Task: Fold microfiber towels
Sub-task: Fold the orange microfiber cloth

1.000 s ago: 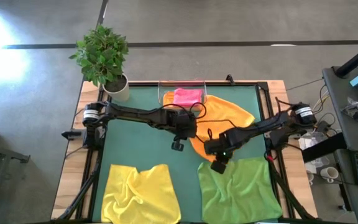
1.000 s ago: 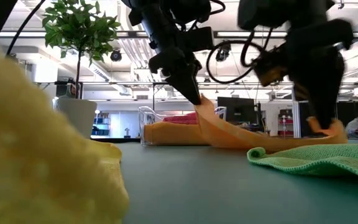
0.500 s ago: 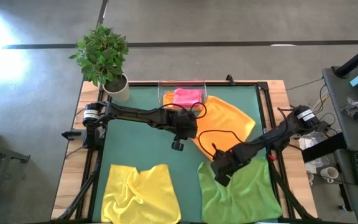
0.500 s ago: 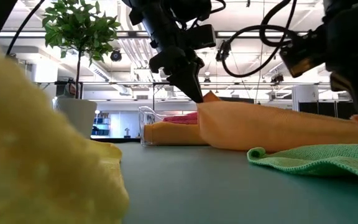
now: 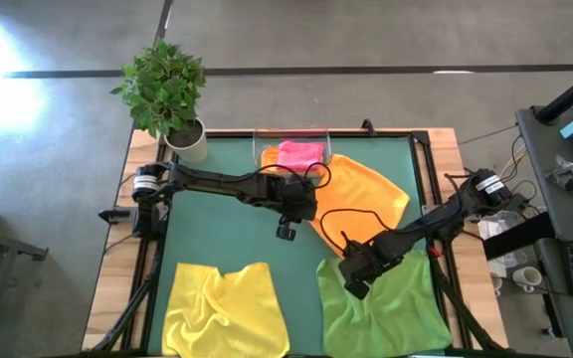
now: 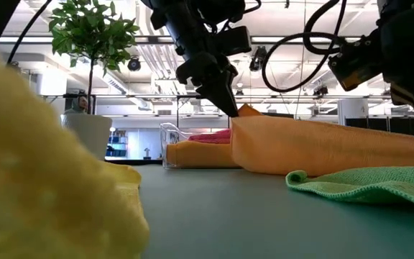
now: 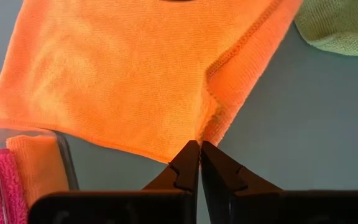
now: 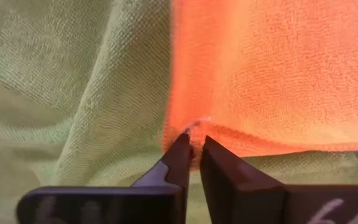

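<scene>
An orange towel (image 5: 366, 189) lies spread right of the table's middle, with its near edge lifted between my two grippers. My left gripper (image 5: 286, 234) is shut on it near the table's middle, and also shows in the low view (image 6: 232, 111). My right gripper (image 5: 354, 286) is shut on it above the green towel (image 5: 381, 313). A pink towel (image 5: 299, 154) and a second, folded orange towel (image 5: 270, 157) lie in the clear tray (image 5: 263, 134). The yellow towel (image 5: 225, 308) lies crumpled at the near left. My left gripper pinches the orange towel's hemmed edge at a corner (image 7: 205, 127) between its two fingers, slanting down from above. That corner (image 6: 244, 111) is lifted clear and the cloth slopes down from it to the table. My right gripper pinches another corner of the orange towel (image 8: 194, 124) between its two fingers, from above. The corner hangs over the green towel (image 8: 73, 93). The edge (image 6: 336, 129) between the two grippers is raised and drawn nearly straight.
A potted plant (image 5: 165, 89) stands at the far left corner. The dark green mat (image 5: 217, 234) is bare between the left arm and the yellow towel. Table frame rails run along both sides.
My right gripper has gone toward the table's near edge, over the green towel, with its corner of the orange towel. The towel's near edge has been lifted off the table and drawn out straight between the grippers. My left gripper has stayed nearly still.
</scene>
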Robot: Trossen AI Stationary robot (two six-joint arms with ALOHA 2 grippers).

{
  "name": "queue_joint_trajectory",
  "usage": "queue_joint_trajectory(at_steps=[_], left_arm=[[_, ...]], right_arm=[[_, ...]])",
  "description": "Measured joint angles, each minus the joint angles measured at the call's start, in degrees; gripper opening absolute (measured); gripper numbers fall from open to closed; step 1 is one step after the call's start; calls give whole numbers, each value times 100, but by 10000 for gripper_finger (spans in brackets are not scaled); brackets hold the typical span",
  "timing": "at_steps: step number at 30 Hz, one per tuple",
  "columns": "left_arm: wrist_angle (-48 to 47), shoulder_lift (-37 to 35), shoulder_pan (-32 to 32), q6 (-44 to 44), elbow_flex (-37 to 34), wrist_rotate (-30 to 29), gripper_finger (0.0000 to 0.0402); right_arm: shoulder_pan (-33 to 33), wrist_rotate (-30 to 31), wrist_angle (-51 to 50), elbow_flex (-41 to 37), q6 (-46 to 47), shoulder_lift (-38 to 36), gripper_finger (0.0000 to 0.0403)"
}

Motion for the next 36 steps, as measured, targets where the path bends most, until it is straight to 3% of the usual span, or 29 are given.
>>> queue_joint_trajectory(at_steps=[10, 15, 24, 27, 32, 36], left_arm=[[-12, 0, 2, 2, 0, 0, 0], [-13, 0, 2, 2, -1, 0, 0], [-12, 0, 2, -5, -1, 0, 0], [-12, 0, 2, -9, 0, 0, 0], [-11, 0, 2, -17, -1, 0, 0], [-13, 0, 2, -44, 0, -4, 0]], right_arm=[[-57, 13, -42, 82, -191, -18, 140], [-52, 90, -125, 167, -348, -276, 173], [731, 1684, -286, -132, -165, -1487, 178], [934, 1970, -282, -258, -822, -1636, 178], [984, 1891, -275, -411, -2504, -1515, 178], [982, 1762, -260, -434, -3206, -1282, 178]])
